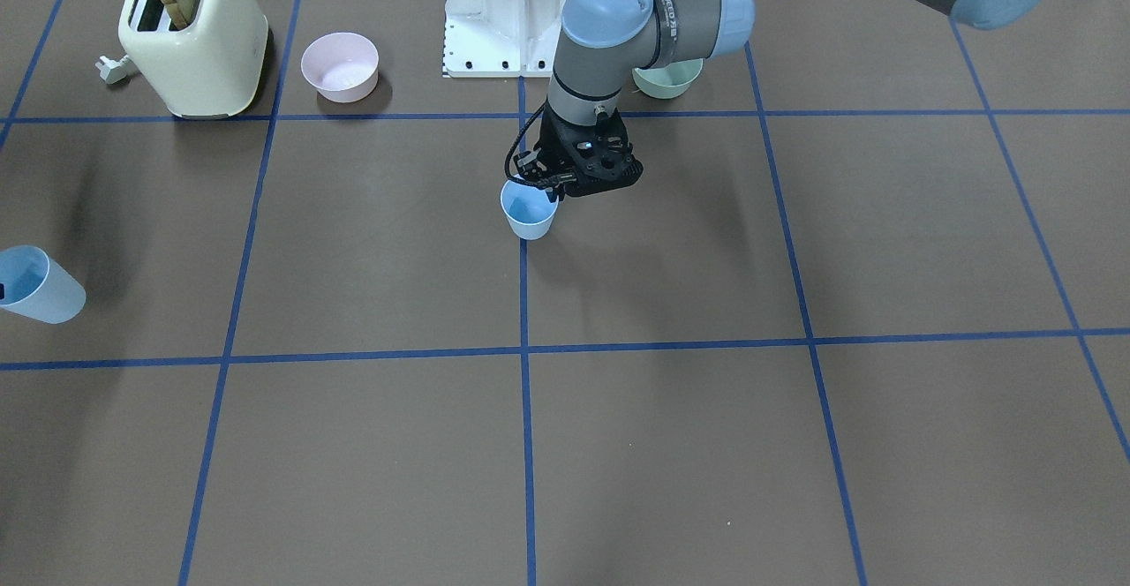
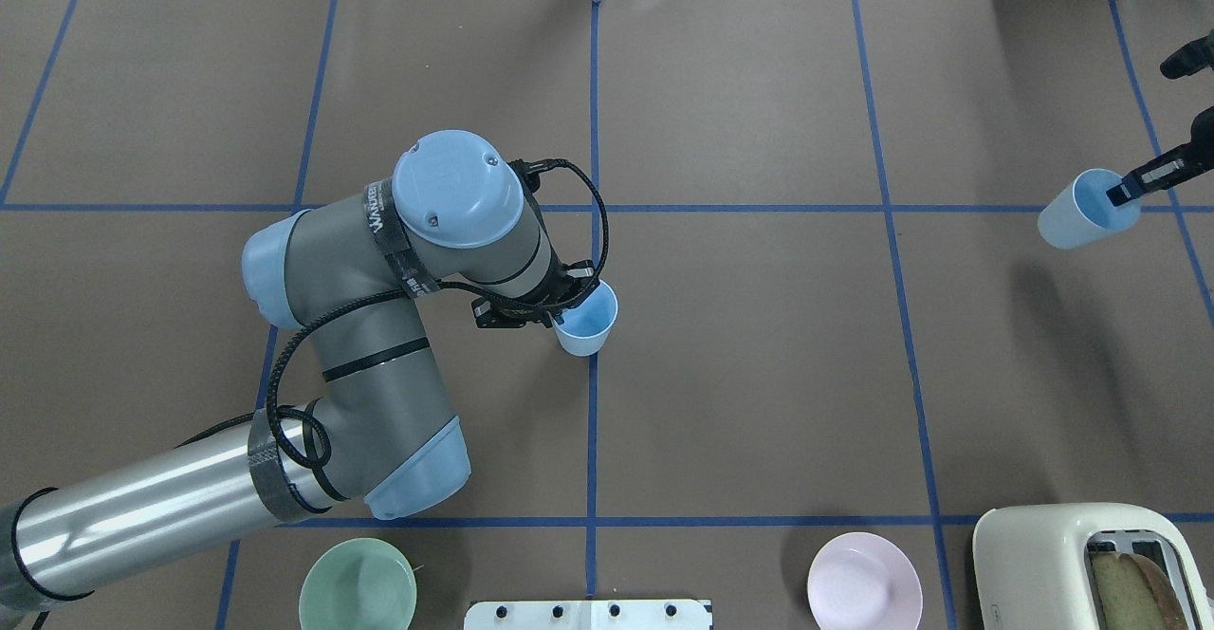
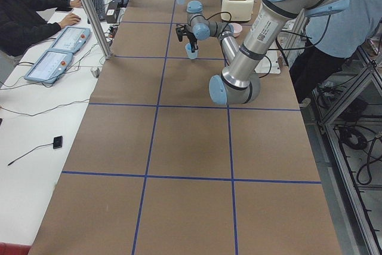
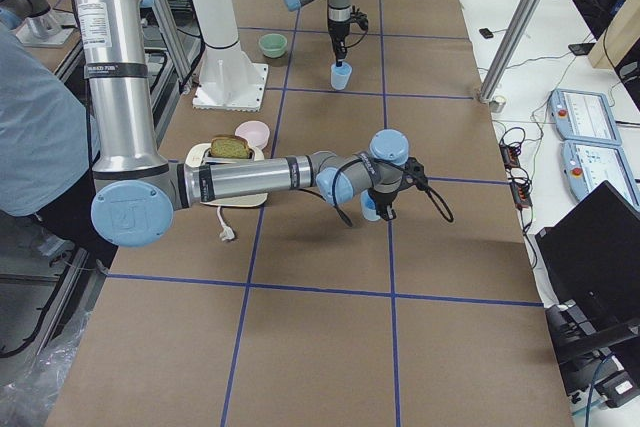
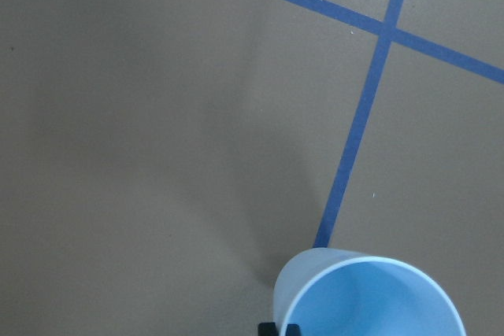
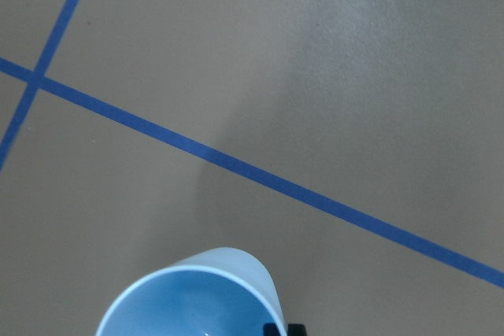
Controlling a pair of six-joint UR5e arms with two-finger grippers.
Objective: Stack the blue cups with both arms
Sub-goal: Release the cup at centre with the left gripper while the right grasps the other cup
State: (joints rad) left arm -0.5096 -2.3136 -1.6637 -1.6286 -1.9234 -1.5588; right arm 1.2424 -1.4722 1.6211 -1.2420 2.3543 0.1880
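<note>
One blue cup (image 1: 530, 211) stands upright at the table's middle on a blue tape line; it also shows in the overhead view (image 2: 588, 319). My left gripper (image 1: 549, 187) comes down on its rim on the robot's side and is shut on that rim; the left wrist view shows the cup (image 5: 370, 297) with a fingertip at its edge. The other blue cup (image 2: 1086, 211) hangs tilted above the table at the far right, held by its rim in my shut right gripper (image 2: 1129, 192). It also shows in the front view (image 1: 35, 286) and the right wrist view (image 6: 193, 297).
A cream toaster (image 1: 194, 39) with toast, a pink bowl (image 1: 340, 65) and a green bowl (image 1: 668, 80) stand near the white base stand (image 1: 503, 12). An operator sits beside the table's left edge in the left side view (image 3: 30, 16).
</note>
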